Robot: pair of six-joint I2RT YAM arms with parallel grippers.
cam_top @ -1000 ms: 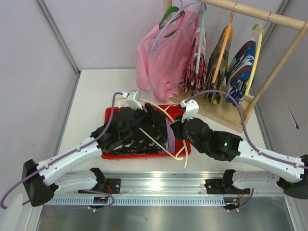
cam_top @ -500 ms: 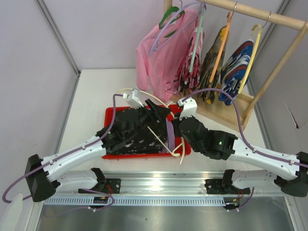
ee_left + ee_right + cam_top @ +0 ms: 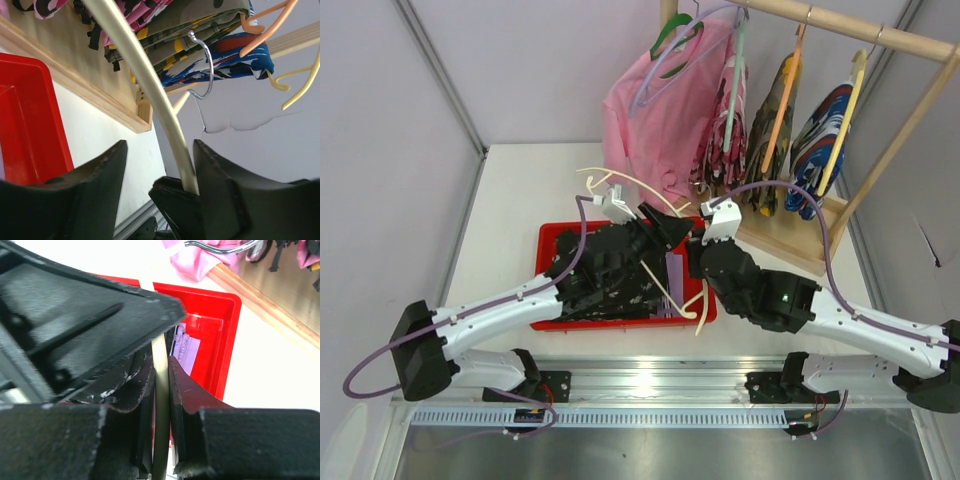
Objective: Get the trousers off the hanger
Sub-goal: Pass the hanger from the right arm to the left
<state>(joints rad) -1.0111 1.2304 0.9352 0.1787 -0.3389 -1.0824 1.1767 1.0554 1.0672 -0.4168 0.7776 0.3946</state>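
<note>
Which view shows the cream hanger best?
Top external: the cream hanger shows most of its length, over the red tray. Right wrist shows a short stretch clamped in the right pincer; left wrist, one curved arm inside the open left pincer.

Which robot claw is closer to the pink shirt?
Left. The left gripper sits just in front of the pink shirt; the right gripper is slightly farther from it, over the red tray, clamped on the cream hanger.

Left arm [image 3: 500,315] stretched forward, right arm [image 3: 865,322] stretched in beside it, left gripper [image 3: 160,145] fingers apart, right gripper [image 3: 161,371] pinched on a thin cream hanger [image 3: 159,410].
</note>
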